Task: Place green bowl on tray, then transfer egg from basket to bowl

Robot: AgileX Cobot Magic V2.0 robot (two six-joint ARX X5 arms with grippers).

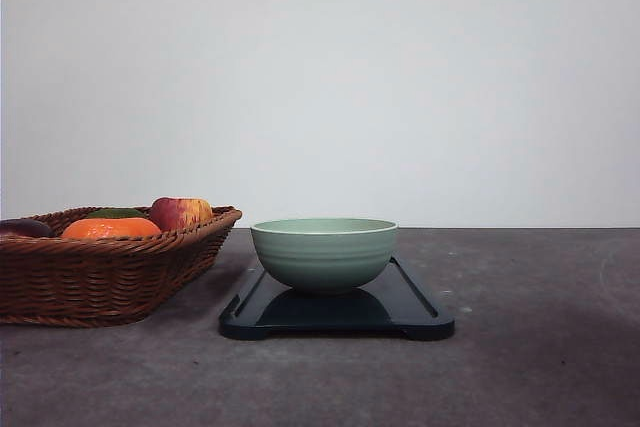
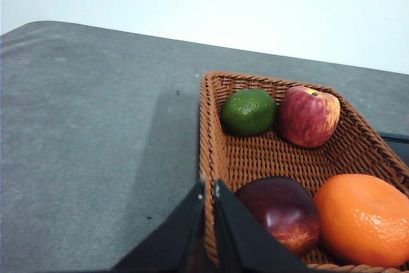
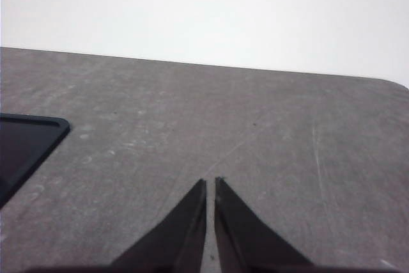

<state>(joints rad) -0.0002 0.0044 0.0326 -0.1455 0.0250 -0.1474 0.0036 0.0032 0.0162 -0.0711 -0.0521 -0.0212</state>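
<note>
The pale green bowl (image 1: 324,252) stands upright on the dark tray (image 1: 420,307) at the middle of the table. The brown wicker basket (image 1: 90,282) sits to the left of the tray. In the left wrist view, my left gripper (image 2: 209,183) is shut and empty, its tips over the basket (image 2: 255,158) rim beside a dark red fruit (image 2: 281,212). My right gripper (image 3: 211,182) is shut and empty over bare table, with a corner of the tray (image 3: 25,142) off to one side. The egg is out of view.
The basket holds a green lime (image 2: 249,111), a red apple (image 2: 308,116), the dark red fruit and an orange (image 2: 364,218). A white wall rises right behind the grey table (image 1: 540,347). Open tabletop lies right of the tray.
</note>
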